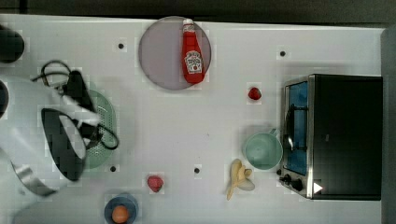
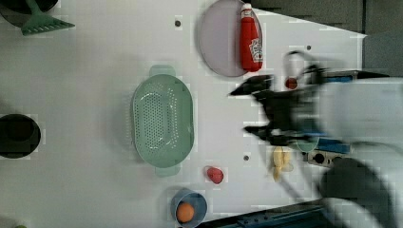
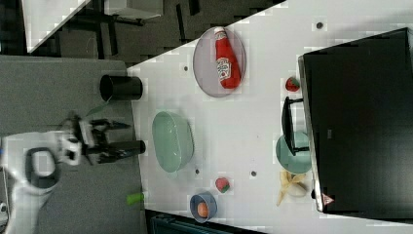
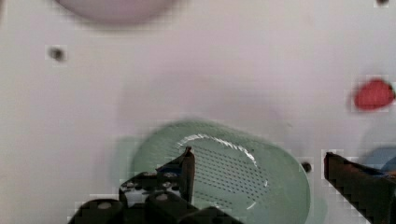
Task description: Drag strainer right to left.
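The strainer (image 2: 163, 121) is a pale mint-green oval colander full of small holes, lying on the white table toward the top view's left (image 1: 106, 122). There my white arm (image 1: 42, 140) covers its left half. In the wrist view the strainer (image 4: 233, 172) lies below and between my two dark fingers (image 4: 187, 163), which stand wide apart with nothing held. My gripper (image 2: 244, 110) is open and shows to the left view's right of the strainer. In the right view the gripper (image 3: 124, 135) hangs to the left of the strainer (image 3: 173, 141).
A lilac plate (image 1: 159, 56) carries a ketchup bottle (image 1: 193, 53). A mint cup (image 1: 263, 150) stands by the black toaster oven (image 1: 341, 135), with a banana (image 1: 239, 177) near it. Two small red fruits (image 1: 254, 93) (image 1: 155, 183) and a blue bowl (image 1: 120, 210) lie around.
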